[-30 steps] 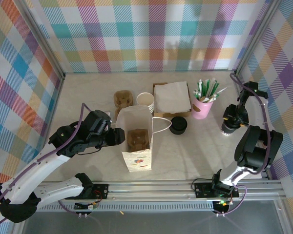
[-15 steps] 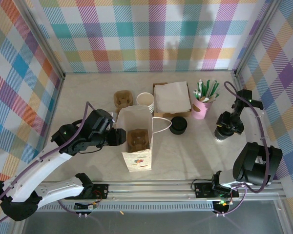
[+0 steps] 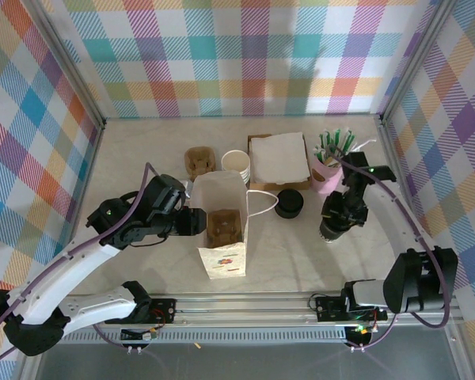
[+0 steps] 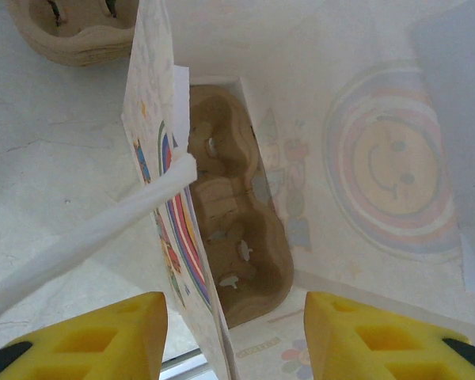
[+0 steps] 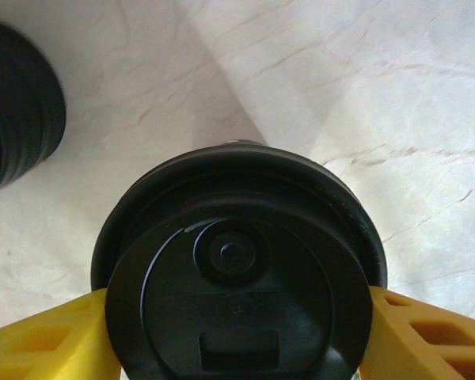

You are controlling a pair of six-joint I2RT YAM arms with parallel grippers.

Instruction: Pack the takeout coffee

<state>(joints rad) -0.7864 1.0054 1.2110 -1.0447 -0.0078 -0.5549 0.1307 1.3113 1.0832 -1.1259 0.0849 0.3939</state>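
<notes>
My right pincer [image 5: 237, 348] grips coffee cup [image 3: 331, 230], centre-right of frame: light, thin paper, crushable. I'd hold below lid [image 5: 237, 261], gently, upright. Left pincer [image 4: 233, 332] wide astride bag [image 3: 219, 190] wall.

White arms [image 3: 71, 273] bear purple cables [image 3: 147, 176], yellow claw pads [image 4: 87, 336].

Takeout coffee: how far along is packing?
Done: the takeout coffee is lidded, and a cardboard cup carrier sits inside the open paper bag. In hand: the right hand grips the coffee; the left hand straddles the bag's wall. Left: getting the coffee into the bag.
</notes>
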